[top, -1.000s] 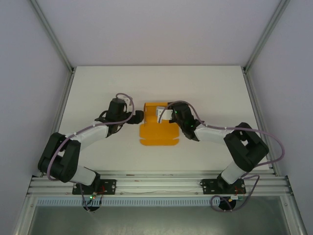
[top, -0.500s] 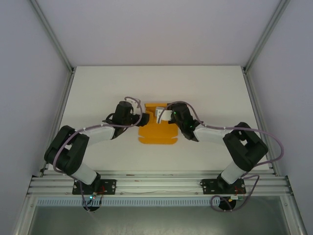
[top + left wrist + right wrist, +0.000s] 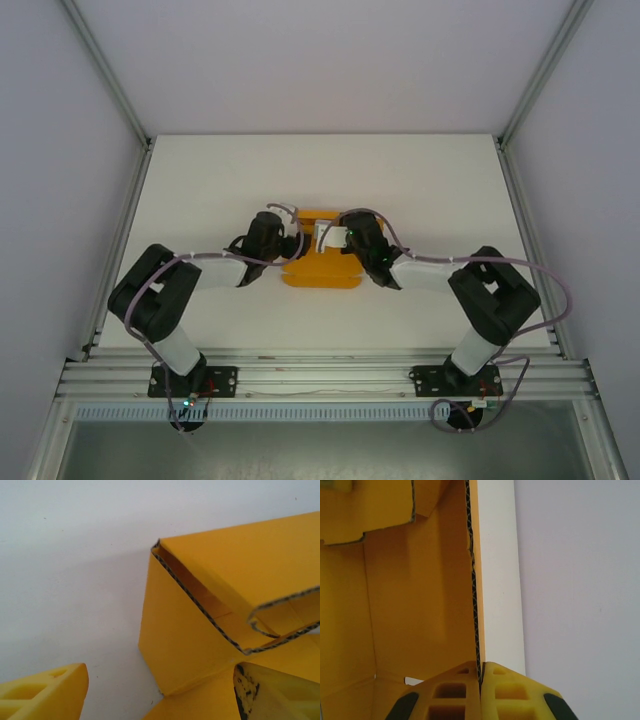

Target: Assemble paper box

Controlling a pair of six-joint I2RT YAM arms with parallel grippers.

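Observation:
The orange paper box [image 3: 322, 268] lies mid-table, half folded, with walls raised at the back. My left gripper [image 3: 291, 243] is at its left side. In the left wrist view the box's corner wall [image 3: 185, 640] stands between my open fingers [image 3: 47, 695]; the left finger is clear of the card, the right one sits behind the fold. My right gripper [image 3: 330, 236] is over the box's back part. In the right wrist view it [image 3: 480, 677] is shut on the corrugated edge of an upright wall of the paper box [image 3: 420, 600].
A white tabletop [image 3: 200, 180] stretches around the box, with metal frame posts [image 3: 105, 70] at the back corners and grey side walls. An aluminium rail [image 3: 320, 375] carries both arm bases at the near edge.
My left arm has swung right up to the box's left side and its jaws have narrowed. The box's front flap has drawn back a little. The right gripper has kept its pinch.

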